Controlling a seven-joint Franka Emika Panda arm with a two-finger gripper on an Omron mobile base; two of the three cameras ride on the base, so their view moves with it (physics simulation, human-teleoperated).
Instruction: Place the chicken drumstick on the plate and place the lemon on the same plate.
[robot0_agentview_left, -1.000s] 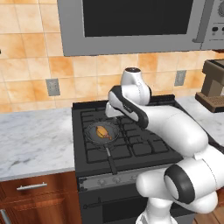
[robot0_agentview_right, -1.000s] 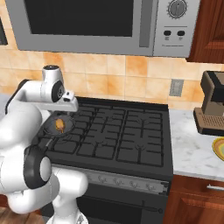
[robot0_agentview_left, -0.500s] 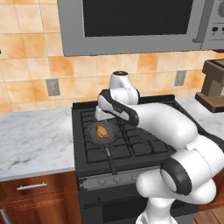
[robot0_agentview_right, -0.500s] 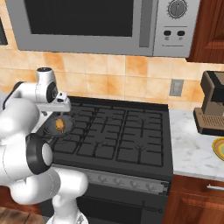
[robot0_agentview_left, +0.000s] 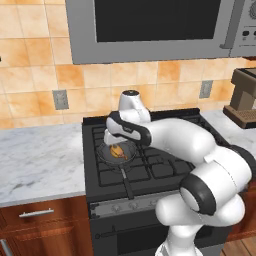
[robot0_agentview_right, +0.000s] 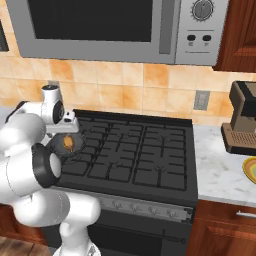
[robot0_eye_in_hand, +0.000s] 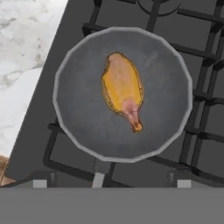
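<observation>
Over on the stove's (robot0_agentview_right: 135, 155) front-left burner sits a small black frying pan (robot0_eye_in_hand: 83, 131), and the chicken drumstick (robot0_eye_in_hand: 122, 89) lies flat right in the middle of it, fat end pointing away from the pan handle (robot0_agentview_left: 127, 185), thin bone end toward it. The tool (robot0_agentview_left: 116, 142) hangs straight above that pan, looking down at the meat. Honestly can't tell whether its fingers are spread or pinched; only two tiny grey stubs poke up at the bottom of the hand view and the base views have the wrist blocking it. It isn't holding anything as far as I can see, since the drumstick is down in the pan.

The plate (robot0_agentview_right: 250, 169) peeks in at the far right edge of the right base view, on the tabletop (robot0_agentview_right: 220, 172) on the other side of the stove from the pan, just in front of the coffee machine (robot0_agentview_right: 242, 120). So there's a long carry ahead.

My guess on handling: it's light and fairly firm, but rounded and probably a bit slick, so it could roll or squirt out of a pinch. I'd close across the thick meaty middle, fingers on the two long sides, not on the skinny bone tip.
</observation>
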